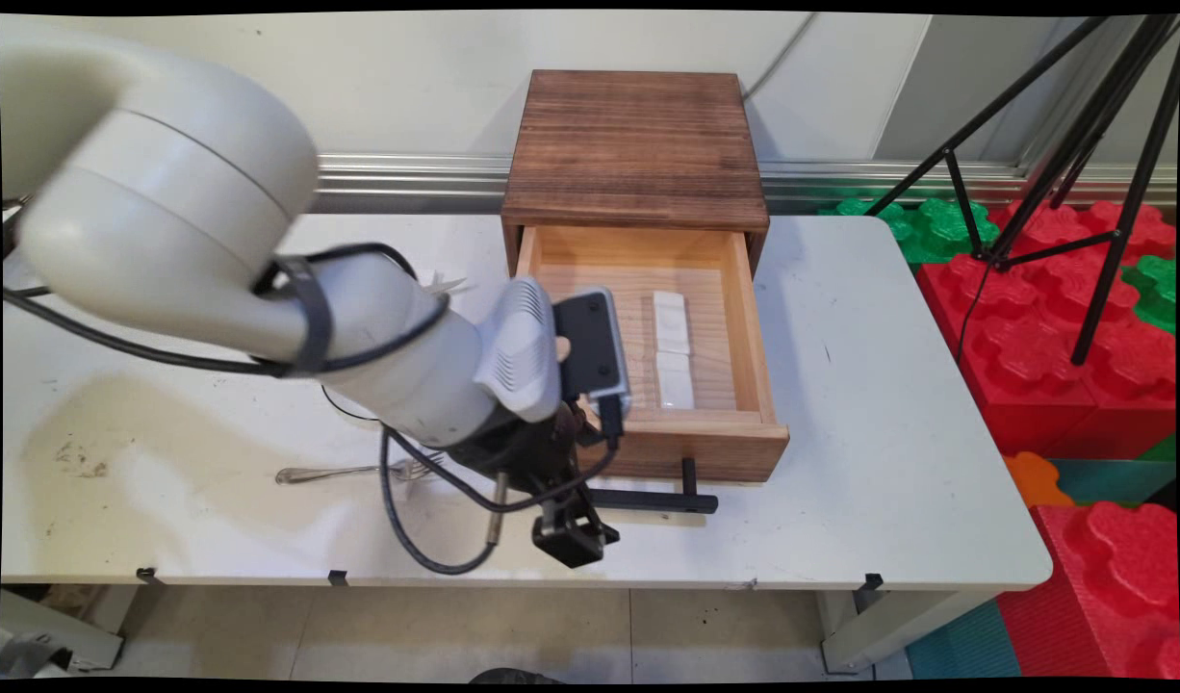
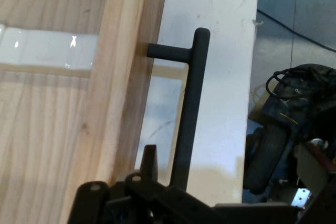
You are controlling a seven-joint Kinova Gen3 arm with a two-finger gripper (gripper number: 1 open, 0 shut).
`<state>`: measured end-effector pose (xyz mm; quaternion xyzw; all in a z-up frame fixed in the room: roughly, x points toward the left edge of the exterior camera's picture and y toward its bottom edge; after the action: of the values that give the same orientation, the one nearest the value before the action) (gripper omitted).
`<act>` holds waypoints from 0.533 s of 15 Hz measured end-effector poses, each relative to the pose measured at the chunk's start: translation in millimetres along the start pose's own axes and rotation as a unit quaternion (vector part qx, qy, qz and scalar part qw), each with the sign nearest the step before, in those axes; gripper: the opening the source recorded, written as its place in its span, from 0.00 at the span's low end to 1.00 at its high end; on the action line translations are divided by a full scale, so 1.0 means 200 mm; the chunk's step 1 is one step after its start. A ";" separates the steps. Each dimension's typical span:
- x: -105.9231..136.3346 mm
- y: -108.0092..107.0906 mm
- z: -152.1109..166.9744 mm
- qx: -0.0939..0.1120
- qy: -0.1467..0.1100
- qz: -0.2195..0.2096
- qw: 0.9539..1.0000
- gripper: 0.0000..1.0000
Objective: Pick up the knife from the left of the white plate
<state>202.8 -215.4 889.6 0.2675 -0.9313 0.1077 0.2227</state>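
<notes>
End effector (image 1: 573, 539) low over the surface's (image 1: 888, 404) near edge, at the left end of the black handle (image 1: 654, 500) of an open wooden drawer (image 1: 691, 445); whether it grips the bar or sits open beside it cannot be told, as the hand view shows only the black linkage at the frame's bottom w/ the bar running up from it. Handle: a slim rigid bar on short posts, standing clear of the drawer front (image 2: 123, 103) w/ a gap behind — looks stiff, matte, not slippery; best taken across the bar, btwn the posts. Drawer, judged by its solid plank walls, is moderately heavy but should slide straight in its box. It is pulled well out from the dark wooden cabinet (image 1: 635, 144), which stands at the surface's far side against the wall. Inside lie two white flat blocks (image 1: 673, 348), end to end, near the right wall. A fork (image 1: 354, 472) lies on the surface left of the end effector, partly behind the arm's cables (image 1: 397, 520). Red and green foam blocks (image 1: 1081, 318) and a tripod (image 1: 1081, 125) stand off to the right.
</notes>
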 end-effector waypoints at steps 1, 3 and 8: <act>-0.01 0.00 -0.04 0.001 0.006 0.003 1.000 1.00; -0.03 -0.01 -0.12 0.000 0.019 0.008 1.000 1.00; -0.14 -0.07 -0.32 0.001 0.046 0.015 0.999 1.00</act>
<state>255.4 -194.0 933.2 0.2481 -0.9239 0.1243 0.2633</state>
